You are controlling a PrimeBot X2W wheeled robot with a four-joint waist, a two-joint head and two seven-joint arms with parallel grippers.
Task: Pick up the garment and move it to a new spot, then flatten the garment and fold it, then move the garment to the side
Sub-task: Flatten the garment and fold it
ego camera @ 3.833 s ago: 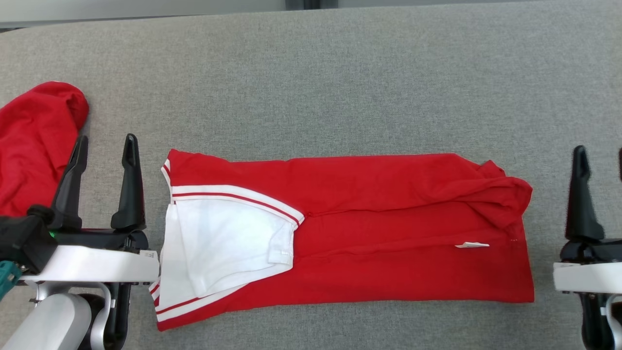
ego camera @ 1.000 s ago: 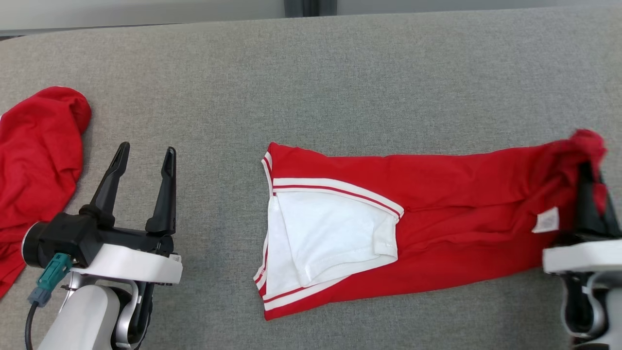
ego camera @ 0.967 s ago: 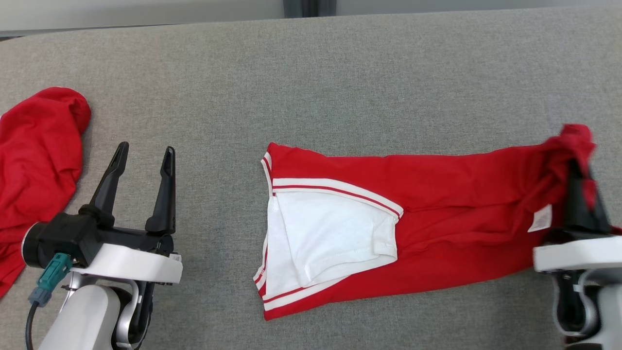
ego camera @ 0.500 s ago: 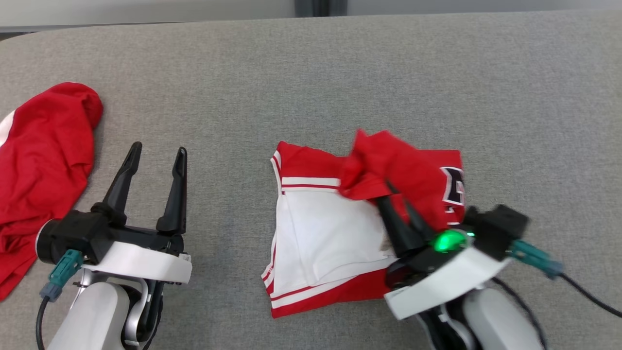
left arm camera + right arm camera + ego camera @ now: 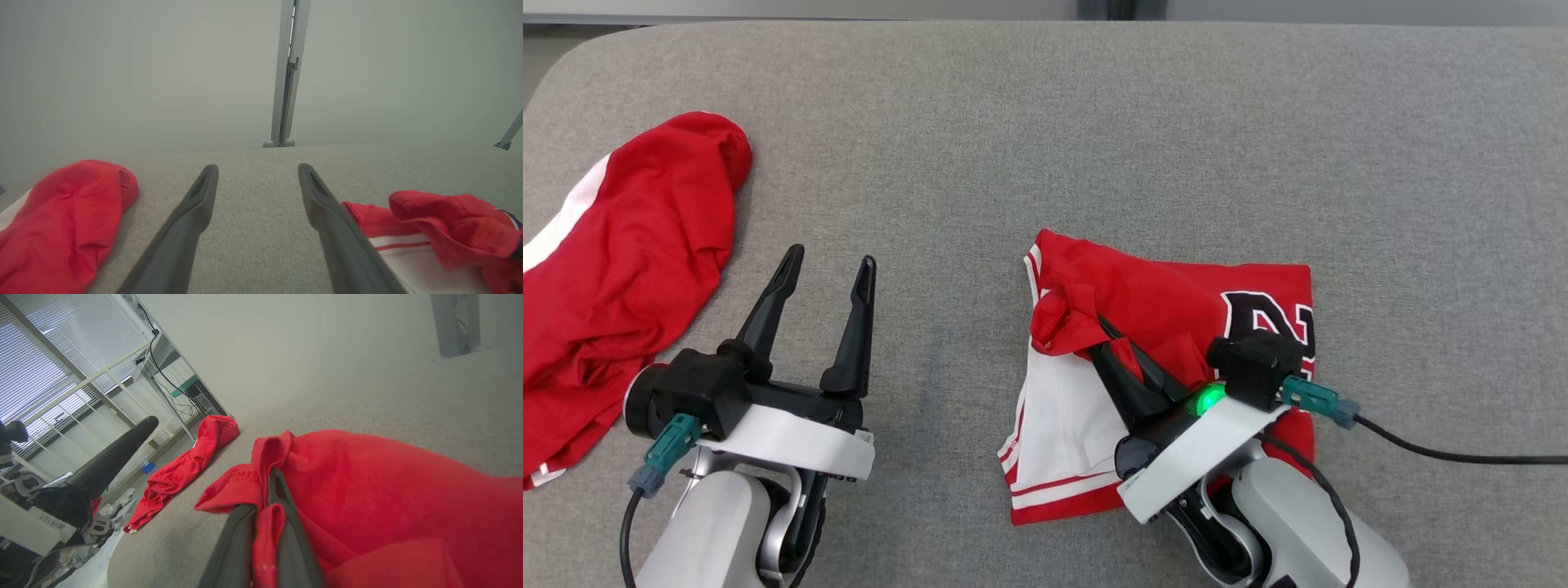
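Pinching a bunched red edge of the folded shirt point(image 5: 1176, 286), the right pincer point(image 5: 1112, 343) is clamped tight; the left pincer point(image 5: 832, 257) hangs wide and empty above the tabletop point(image 5: 1094, 122).

Even bright light, soft shadows (wrist view backgrounds hazy).

The red folded garment point(image 5: 1160, 294), near the middle of the grey cloth surface point(image 5: 1094, 122), bears a large black print with white edging point(image 5: 1262, 310) on its right part. The right arm's wrist covers its lower half, so the character cannot be read. In the right wrist view, a small white sticker point(image 5: 51, 524) on the white casing of the left wrist point(image 5: 20, 535) ends in "101".
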